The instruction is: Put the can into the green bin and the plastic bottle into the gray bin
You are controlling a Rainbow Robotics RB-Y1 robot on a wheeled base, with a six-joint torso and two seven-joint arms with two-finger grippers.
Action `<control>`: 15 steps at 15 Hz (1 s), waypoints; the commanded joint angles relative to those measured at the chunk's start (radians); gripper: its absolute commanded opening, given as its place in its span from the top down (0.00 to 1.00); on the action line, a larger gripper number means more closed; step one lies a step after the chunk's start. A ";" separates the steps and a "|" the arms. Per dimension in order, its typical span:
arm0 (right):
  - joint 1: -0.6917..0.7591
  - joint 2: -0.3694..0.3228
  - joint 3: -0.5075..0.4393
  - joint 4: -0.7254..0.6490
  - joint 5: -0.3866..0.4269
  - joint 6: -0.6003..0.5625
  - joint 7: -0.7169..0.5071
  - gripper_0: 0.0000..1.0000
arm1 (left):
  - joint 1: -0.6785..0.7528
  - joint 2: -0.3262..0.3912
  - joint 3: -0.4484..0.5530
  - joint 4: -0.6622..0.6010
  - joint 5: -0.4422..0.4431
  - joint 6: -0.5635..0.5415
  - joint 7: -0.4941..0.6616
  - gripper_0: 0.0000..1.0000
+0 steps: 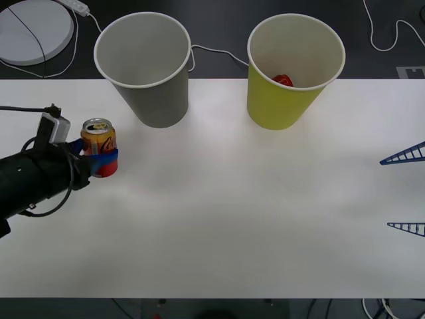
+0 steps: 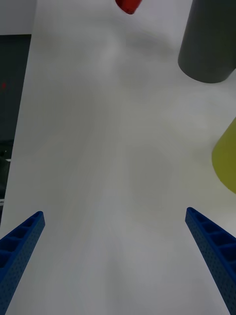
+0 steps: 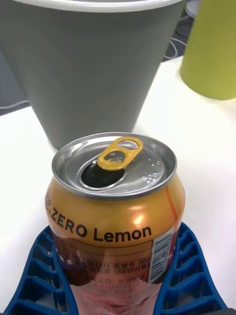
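Note:
The can (image 1: 98, 143), orange and red with a gold tab, is held upright above the table's left side. My left gripper (image 1: 103, 161) is shut on its lower half, and the left wrist view shows the can (image 3: 115, 197) between the blue fingers (image 3: 189, 275). The gray bin (image 1: 156, 100) stands just behind and to the right of the can, seen close in the left wrist view. The green bin (image 1: 279, 106) is farther right at the back, with something red inside (image 1: 283, 80). My right gripper (image 1: 406, 191) hangs open at the right edge. The plastic bottle is out of view.
The white table (image 1: 232, 212) stretches between the two arms. A round white disc (image 1: 33, 30) and white cables (image 1: 216, 52) lie on the dark floor beyond the table's far edge. The right wrist view shows the gray bin (image 2: 206, 44) and green bin (image 2: 227, 157) side by side.

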 commanded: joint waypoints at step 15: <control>0.000 0.000 0.000 0.000 0.000 0.000 0.000 0.00 | -0.323 0.180 0.283 -0.090 0.278 -0.956 0.018 1.00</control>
